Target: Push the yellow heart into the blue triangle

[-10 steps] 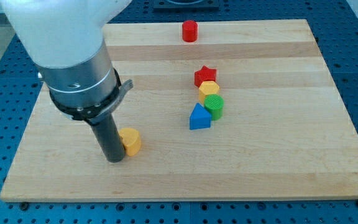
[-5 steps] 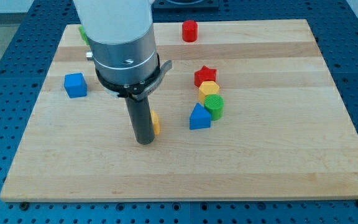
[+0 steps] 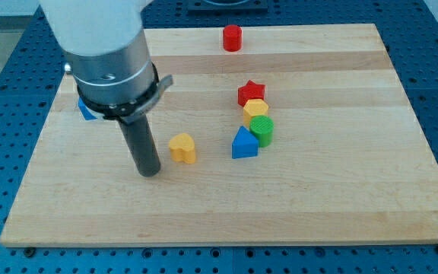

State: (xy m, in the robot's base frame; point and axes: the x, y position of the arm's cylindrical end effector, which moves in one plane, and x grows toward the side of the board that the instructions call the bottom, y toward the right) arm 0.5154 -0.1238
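near the board's middle, toward its bottom edge, you have the yellow heart (image 3: 182, 148) lying loose, apart from my tip (image 3: 150, 172). the bare rod holds nothing; the tip sits just off the heart's left, slightly lower. the blue triangle (image 3: 243, 143) lies to the heart's right, open wood between. push rightward; the green cylinder (image 3: 262, 129) crowds the triangle's far side.

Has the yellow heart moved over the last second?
Yes. The yellow heart has shifted toward the view's right and up, closing some of the gap to the unmoved blue triangle.
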